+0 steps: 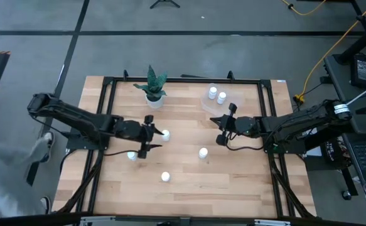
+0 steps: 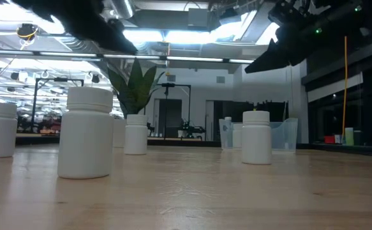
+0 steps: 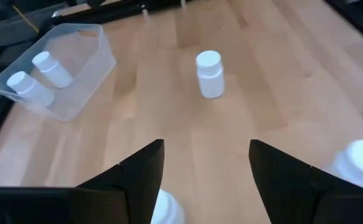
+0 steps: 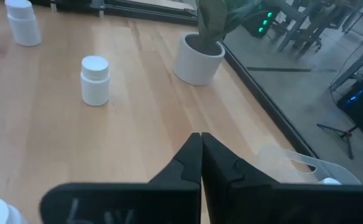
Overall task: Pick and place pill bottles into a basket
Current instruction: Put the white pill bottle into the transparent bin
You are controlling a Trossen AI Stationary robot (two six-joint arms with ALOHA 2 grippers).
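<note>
Left gripper (image 1: 156,134) was partly open, empty, over a pill bottle (image 1: 166,134) mid-table. Right gripper (image 1: 220,130) was pinched closed, empty, beside the basket (image 1: 209,103), which held two bottles (image 1: 213,91). Three more bottles (image 1: 203,152) stood loose on the table (image 1: 245,176).

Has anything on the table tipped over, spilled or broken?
Nothing stands out. Two pill bottles stand in the basket, four others stand upright on the table, and the plant pot is upright.
</note>
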